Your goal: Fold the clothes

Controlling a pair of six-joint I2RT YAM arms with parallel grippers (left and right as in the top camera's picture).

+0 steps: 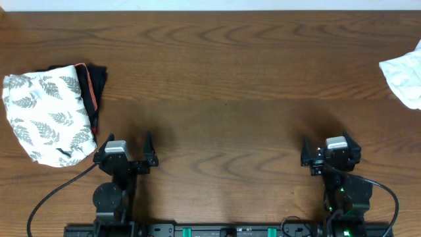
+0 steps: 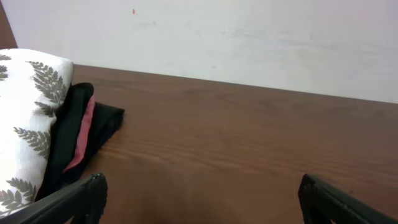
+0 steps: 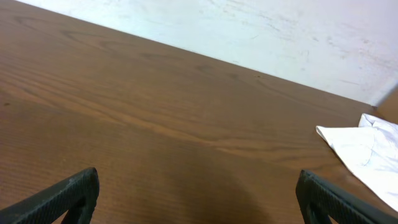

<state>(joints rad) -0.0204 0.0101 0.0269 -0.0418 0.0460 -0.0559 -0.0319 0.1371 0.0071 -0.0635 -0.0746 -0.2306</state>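
Fern-print dress point(image 1: 46, 118) lies bundled at the left edge of the bench point(image 1: 223, 85), overlapping a black bundle point(image 1: 97, 79) with pink trim. Left fingers point(image 1: 150, 150) and right fingers point(image 1: 306, 151) stand spread wide and empty near the front edge.

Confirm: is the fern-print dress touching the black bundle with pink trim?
Touching. The left wrist view shows the dress resting directly on the black bundle, overlapping its edge.

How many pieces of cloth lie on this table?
3: a fern-print dress at the left edge, a black bundle with pink trim beside it, a white cloth at the right edge. More could hide underneath.
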